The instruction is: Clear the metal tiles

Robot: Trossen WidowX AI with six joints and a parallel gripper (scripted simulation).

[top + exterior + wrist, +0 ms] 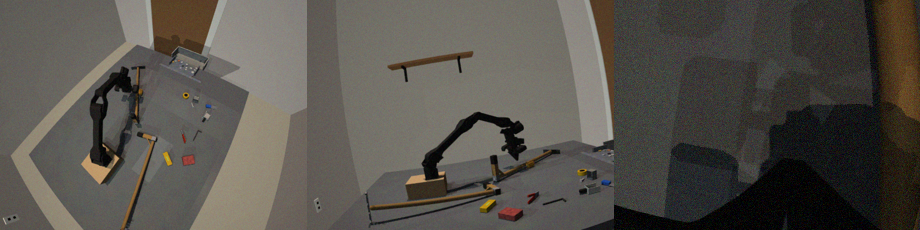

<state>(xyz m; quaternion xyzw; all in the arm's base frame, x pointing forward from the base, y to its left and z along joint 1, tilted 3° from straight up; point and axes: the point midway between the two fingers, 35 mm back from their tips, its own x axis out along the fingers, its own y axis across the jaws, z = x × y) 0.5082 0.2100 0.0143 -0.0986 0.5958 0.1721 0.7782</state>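
Note:
My gripper [128,90] [516,159] [788,164] is shut and empty, pointing down above the table just left of a long wooden-handled tool [137,99] [515,170] [900,55]. That tool lies with a black crosswise head [138,67] [551,151] at its far end and an upright black-topped grip [494,165] at its near end. A second long-handled tool [141,175] [431,200] lies at the front; a thin crosswise head [368,209] stands at its outer end. Several small tiles [191,67] [609,150] lie on the bluish plate [176,66] before the catch box [193,53].
A yellow object [140,92] [530,164] touches the first handle. A bluish strip [179,72] lies before the plate. Rightward are a yellow ring [186,95], grey block [196,98], blue-handled item [209,106], red-handled tool [184,138], bent black rod [196,135], yellow block [167,159] and red block [188,160].

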